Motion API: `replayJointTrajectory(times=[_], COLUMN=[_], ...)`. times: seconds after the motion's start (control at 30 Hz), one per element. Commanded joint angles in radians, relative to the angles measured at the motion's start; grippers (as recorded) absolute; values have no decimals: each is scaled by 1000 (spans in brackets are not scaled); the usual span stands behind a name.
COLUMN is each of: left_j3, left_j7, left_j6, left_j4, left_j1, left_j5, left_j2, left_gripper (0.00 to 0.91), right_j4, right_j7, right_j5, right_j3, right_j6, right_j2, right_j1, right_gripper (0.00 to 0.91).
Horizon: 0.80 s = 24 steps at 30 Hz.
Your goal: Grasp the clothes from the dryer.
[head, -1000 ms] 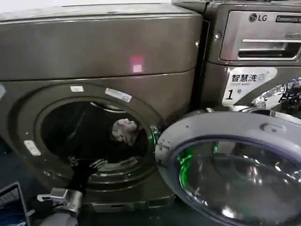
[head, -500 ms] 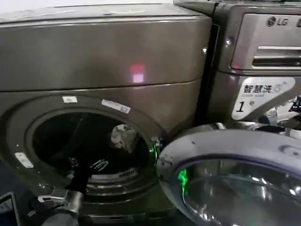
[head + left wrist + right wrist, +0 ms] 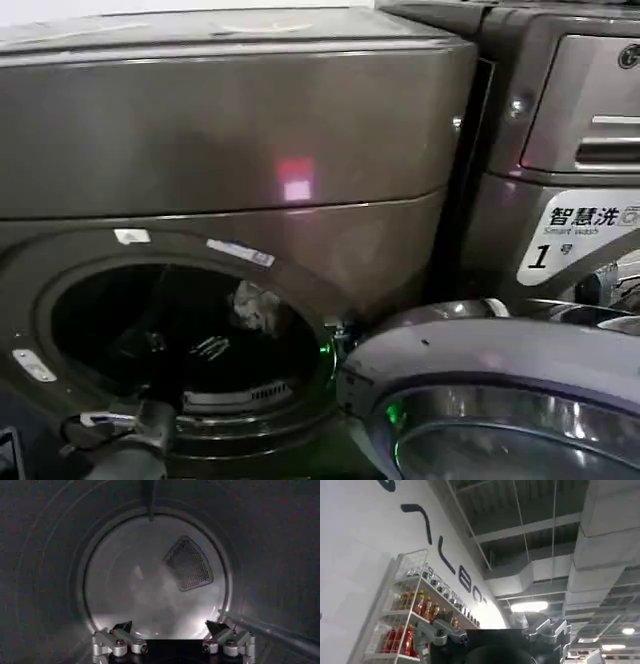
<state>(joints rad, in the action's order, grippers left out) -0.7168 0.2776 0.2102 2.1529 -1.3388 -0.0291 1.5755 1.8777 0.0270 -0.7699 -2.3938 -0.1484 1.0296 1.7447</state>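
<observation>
The dryer (image 3: pixel 230 130) is the big bronze-grey machine on the left, its round port open. No clothes show in the dark drum; the small pale patch toward its right side is its bare back wall. My left arm comes up from the bottom left and reaches into the port. My left gripper (image 3: pixel 208 348) is inside the drum. In the left wrist view the left gripper (image 3: pixel 170 625) is open, fingers spread wide with nothing between them, facing the drum's back wall. My right gripper (image 3: pixel 495 630) is open and empty, pointing up toward a ceiling.
The dryer's round glass door (image 3: pixel 480 400) hangs open at the lower right, close to the port's right rim. A second machine (image 3: pixel 580 150) with a white "1" sticker stands to the right. A mesh vent (image 3: pixel 187 562) sits on the drum's back wall.
The head view has swung, so both machines and the door slid down and appear larger. No clothes show in the drum, and my left arm still reaches into the port.
</observation>
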Motion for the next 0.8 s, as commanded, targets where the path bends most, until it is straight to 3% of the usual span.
replayJointTrajectory(times=[0.03,0.23,0.8], left_j3=[4,29,79], left_j7=[-7,-39,-26], left_j6=[-5,-20,-88], left_j4=[-112,-326,-1071], left_j1=[136,288,909], left_j5=[8,-10,-98], left_j2=[-9,-15,-77], left_gripper=[907,907,907], right_j4=[7,6,29], right_j7=[-5,-40,-27], right_j5=[27,76,84], right_j3=[3,-7,-8], right_j6=[-19,-51,-59], right_j2=[0,-4,14], right_j1=[1,11,17], right_gripper=[907,907,907])
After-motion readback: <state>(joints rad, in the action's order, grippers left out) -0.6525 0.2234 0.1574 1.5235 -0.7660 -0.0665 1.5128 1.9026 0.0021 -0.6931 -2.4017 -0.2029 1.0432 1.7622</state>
